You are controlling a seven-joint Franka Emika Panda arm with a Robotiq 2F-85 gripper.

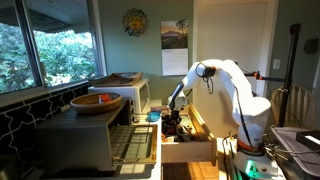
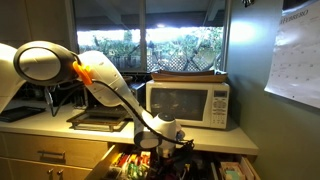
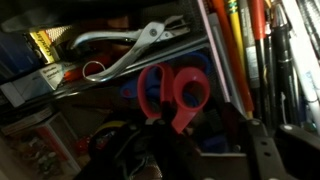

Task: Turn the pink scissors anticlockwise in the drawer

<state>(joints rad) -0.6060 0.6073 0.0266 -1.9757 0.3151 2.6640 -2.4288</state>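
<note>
The pink scissors lie in the drawer among other utensils, their two loop handles facing the wrist camera; the blades are hidden in the clutter. My gripper is down in the drawer just above the handles, its dark fingers spread, one finger close to the lower loop and apparently touching it. In both exterior views the arm reaches down into the open drawer, with the gripper low inside it. The scissors do not show in the exterior views.
A metal hole punch lies just past the scissors and pencils lie along one side. A microwave stands on the counter behind the drawer. A wooden bowl sits on a toaster oven whose door hangs open beside a grey wire rack.
</note>
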